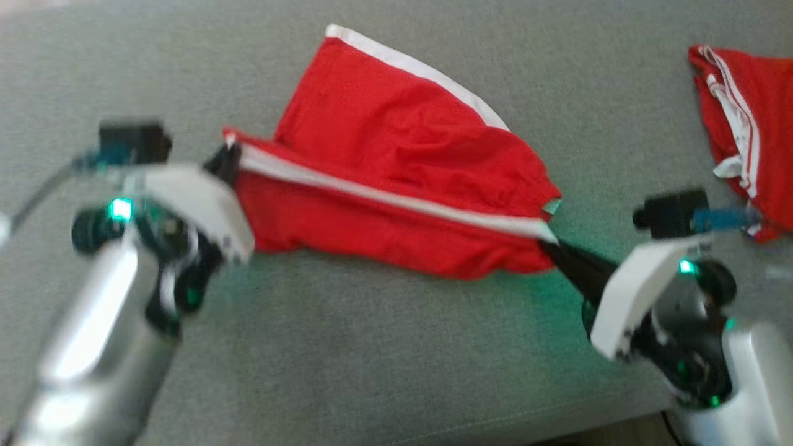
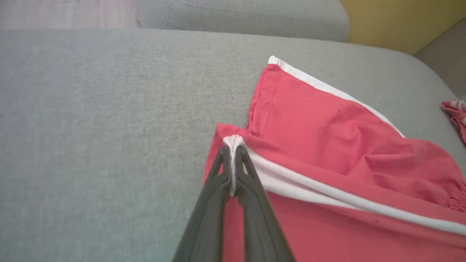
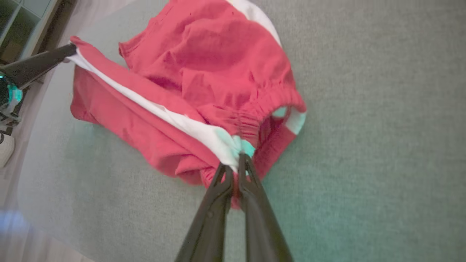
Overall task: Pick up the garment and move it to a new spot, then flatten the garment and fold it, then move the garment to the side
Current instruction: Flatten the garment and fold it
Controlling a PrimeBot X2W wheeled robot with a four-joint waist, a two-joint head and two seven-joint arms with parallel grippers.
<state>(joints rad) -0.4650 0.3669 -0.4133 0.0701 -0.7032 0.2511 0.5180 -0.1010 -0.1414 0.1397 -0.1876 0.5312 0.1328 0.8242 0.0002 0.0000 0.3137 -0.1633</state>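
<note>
Seat: grey woven-fabric cushion, broad, with rounded edges.
Behind: second grey cushion, just beyond the far edge.
Wall: mustard-yellow wall past the far corner.
Floor: pale wood floor.
Furniture: shelf unit with open compartments.
Light: soft, even; faint green glow on the fabric.

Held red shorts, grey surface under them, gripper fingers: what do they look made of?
Red shorts: soft matte cloth, probably cotton or a blend; it creases, gathers at the waistband, and has white tape trim.
Grey surface: matte upholstery fabric with a fine heathered weave and a rounded cushion edge.
Gripper fingers: dark, matte, likely moulded plastic given the cut-outs, though coated metal is possible.
</note>
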